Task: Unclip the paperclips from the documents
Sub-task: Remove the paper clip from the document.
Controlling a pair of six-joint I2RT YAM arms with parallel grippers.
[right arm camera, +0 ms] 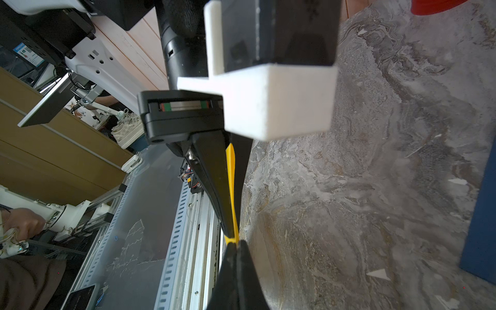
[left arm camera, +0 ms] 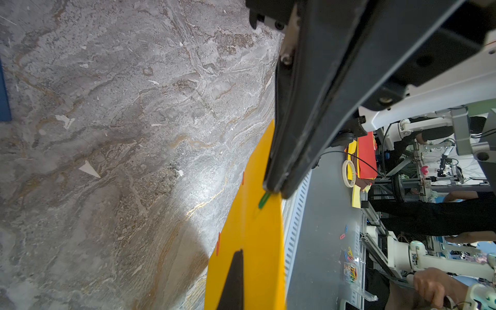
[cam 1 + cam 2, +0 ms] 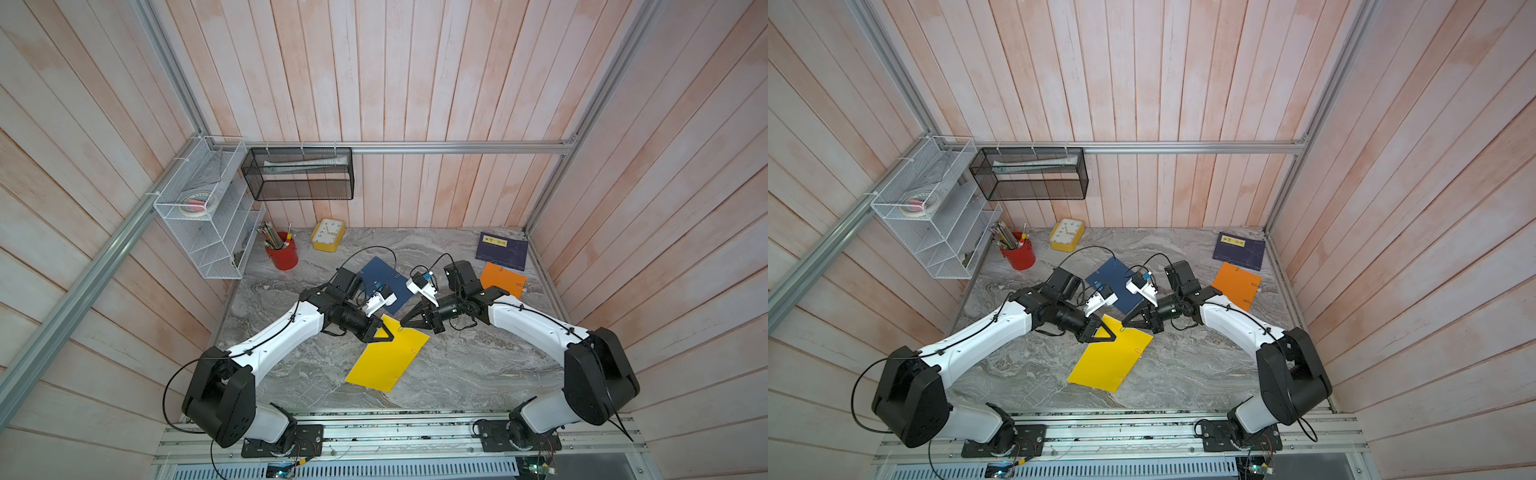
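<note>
Yellow sheet is pinched at one corner by the closed left gripper; right gripper, closed too, nips the green clip on its edge

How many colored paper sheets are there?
3: the yellow sheet in front, the blue sheet behind it, the orange sheet beside the navy booklet.

Left arm and right arm angled inward, jaws shut.

Table open R of yellow doc.
</note>
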